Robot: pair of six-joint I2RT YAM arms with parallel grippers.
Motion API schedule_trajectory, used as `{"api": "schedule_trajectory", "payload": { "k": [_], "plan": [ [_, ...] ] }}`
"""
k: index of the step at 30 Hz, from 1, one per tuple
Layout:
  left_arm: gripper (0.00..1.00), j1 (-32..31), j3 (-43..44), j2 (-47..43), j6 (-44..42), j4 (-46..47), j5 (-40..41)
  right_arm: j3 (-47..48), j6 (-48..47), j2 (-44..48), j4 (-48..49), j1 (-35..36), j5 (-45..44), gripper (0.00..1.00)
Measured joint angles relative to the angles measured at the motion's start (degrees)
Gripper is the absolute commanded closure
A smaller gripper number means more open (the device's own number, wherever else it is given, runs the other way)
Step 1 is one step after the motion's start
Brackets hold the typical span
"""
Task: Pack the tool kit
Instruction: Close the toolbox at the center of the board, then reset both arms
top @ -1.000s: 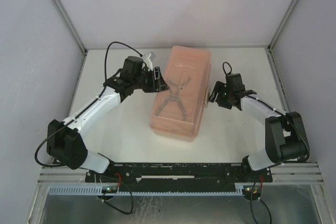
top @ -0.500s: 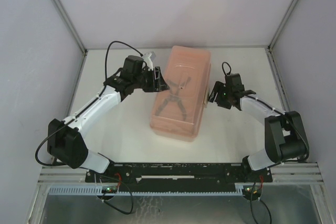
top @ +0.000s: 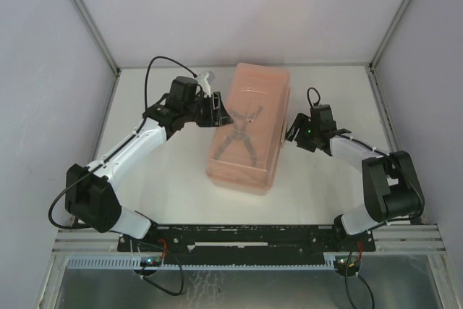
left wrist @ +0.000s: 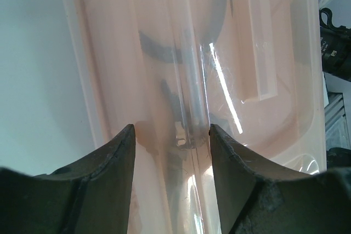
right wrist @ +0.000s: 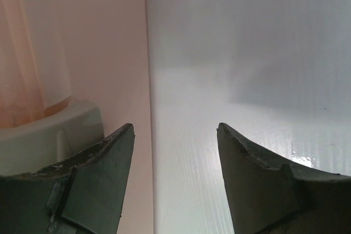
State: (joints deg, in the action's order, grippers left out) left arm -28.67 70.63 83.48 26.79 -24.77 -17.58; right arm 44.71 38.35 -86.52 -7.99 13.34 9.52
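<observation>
The salmon-pink toolbox lies mid-table with its lid closed, its long side running away from the arms. Dark tool shapes show through the translucent lid, too blurred to name. The white table is boxed in by grey walls, and a black cable loops above the left arm.

The left gripper sits at the box's left edge. Its jaws are about half apart over the lid's ridge and seemingly grip it, though the close view leaves contact unclear. The right gripper is at the box's right side, with the pale latch just beside one finger. Its jaws are apart too, with only box wall and table between them.

Since a second ago the right gripper has edged slightly closer to the box. The left gripper and the box are unmoved.
</observation>
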Motion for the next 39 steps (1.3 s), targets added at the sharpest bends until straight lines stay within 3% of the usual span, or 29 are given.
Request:
{"api": "schedule_trajectory", "payload": {
  "k": [12,15,18,21,25,34,39],
  "plan": [
    [0.47,-0.2,0.3,-0.2,-0.4,-0.3,1.1,-0.2,-0.4,0.3,0.9,0.5,-0.6,0.34],
    [0.41,-0.9,0.3,-0.7,-0.4,-0.5,3.2,-0.2,-0.4,3.1,-1.3,1.2,-4.3,0.33],
    [0.28,-1.9,0.2,-1.6,-0.3,-1.1,6.2,-0.2,-0.4,7.7,-2.9,1.2,-6.9,0.32],
    [0.09,-3.0,-0.6,-3.9,0.2,-3.0,11.1,-0.7,-1.0,13.9,-3.8,-0.3,-9.1,0.31],
    [0.00,-3.6,-2.2,-10.4,1.4,-5.0,18.7,-3.6,-3.9,24.4,-5.4,-2.6,-10.3,0.26],
    [0.00,-2.7,-11.2,-33.1,1.7,-3.0,40.3,-7.3,-14.5,56.2,-6.3,-3.4,-11.1,0.10],
    [0.00,5.5,-13.4,-39.5,-0.5,-4.4,46.4,-7.3,-19.9,66.2,-6.4,-3.5,-11.8,0.00]
  ]
}}
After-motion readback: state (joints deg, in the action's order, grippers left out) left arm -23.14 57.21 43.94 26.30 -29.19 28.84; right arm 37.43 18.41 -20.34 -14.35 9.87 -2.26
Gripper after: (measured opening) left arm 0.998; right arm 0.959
